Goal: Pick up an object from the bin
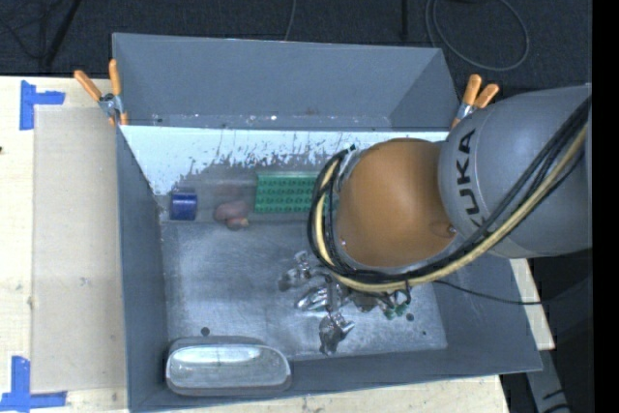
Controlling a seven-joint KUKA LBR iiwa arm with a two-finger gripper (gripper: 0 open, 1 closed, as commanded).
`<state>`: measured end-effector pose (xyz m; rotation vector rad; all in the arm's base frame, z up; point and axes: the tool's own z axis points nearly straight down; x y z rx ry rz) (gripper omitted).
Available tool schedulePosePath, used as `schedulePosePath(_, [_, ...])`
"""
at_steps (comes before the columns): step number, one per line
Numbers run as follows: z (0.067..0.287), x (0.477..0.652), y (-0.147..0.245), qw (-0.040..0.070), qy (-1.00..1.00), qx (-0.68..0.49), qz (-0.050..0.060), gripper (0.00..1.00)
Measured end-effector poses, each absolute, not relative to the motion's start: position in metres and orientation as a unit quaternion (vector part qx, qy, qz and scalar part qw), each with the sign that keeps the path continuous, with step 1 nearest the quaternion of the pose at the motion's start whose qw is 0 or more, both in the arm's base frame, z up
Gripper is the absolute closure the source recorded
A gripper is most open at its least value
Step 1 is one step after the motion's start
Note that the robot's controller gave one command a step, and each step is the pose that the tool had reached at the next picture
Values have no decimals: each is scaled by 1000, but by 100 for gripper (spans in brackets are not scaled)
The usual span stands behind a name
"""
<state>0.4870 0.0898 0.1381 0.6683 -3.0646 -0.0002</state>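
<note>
Grey bin (135, 305) floor lies under the claw (324, 305) — its spread cannot be told, the arm's orange cover (392, 208) masking it. Up-left: green studded block (285, 195), pinkish lump (232, 214), blue cylinder (183, 205). Down-left — clear oblong case (227, 366).

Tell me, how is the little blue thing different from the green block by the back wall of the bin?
The blue thing is small and stubby; the green block is much longer. The blue thing looks plain; the green block has a grid pattern. The blue thing lies further left; the green block's right end hides behind the arm's orange cover. Both rest along the back wall of the bin.
</note>
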Motion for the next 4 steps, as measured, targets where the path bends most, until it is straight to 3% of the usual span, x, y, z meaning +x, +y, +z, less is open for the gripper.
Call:
schedulePosePath(1, [70, 492, 32, -3, -969, 249, 0, 0])
schedulePosePath(2, [77, 490, -9, 1, -955, 297, 0, 0])
schedulePosePath(3, [77, 490, -8, 1, -956, 295, -1, 100])
schedulePosePath(4, [206, 480, -91, -2, -920, 391, 2, 100])
